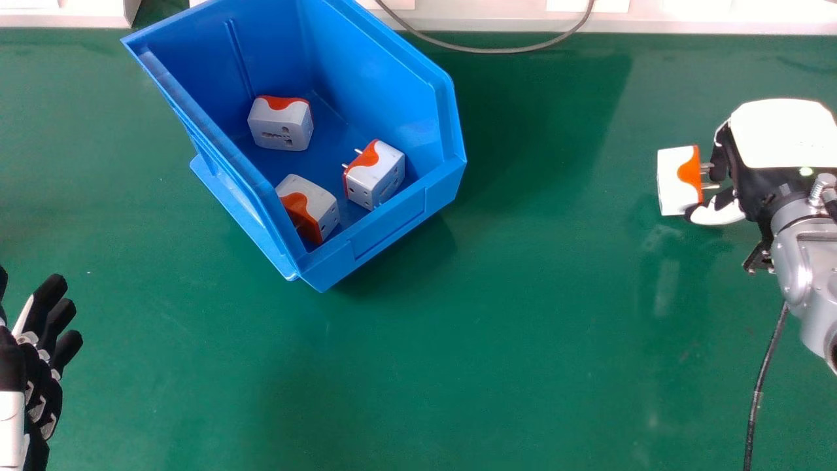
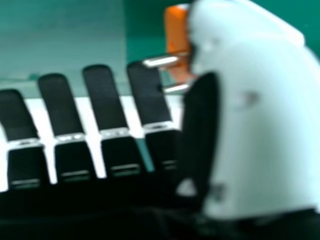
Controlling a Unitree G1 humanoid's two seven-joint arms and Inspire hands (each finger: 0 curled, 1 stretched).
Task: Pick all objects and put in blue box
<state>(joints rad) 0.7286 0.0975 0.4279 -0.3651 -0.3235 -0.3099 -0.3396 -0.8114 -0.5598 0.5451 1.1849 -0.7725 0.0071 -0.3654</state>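
Carry adapter (image 1: 673, 181), pinched by its prongs in right hand (image 1: 778, 137), leftward to blue box (image 1: 392, 222), well apart. Note prongs pointing back toward hand. Release beside 3 boxed adapters (image 1: 281, 127). Leave left hand (image 1: 49, 373), fingers relaxed, idle.

I have my right hand (image 1: 778, 134) well out to the right of the box (image 1: 386, 239), pointing toward it, with its white back facing up. Its silver wrist (image 1: 801, 245) and forearm (image 1: 817, 327) slant in from farther right. In the right hand view my fingers (image 2: 104, 97) line up side by side, and my thumb (image 2: 265, 100) closes with the nearest one in a pinch on a plug's prongs. My left hand (image 1: 42, 373) is left of the box and nearer me, fingers loosely extended and slightly apart, pointing forward.
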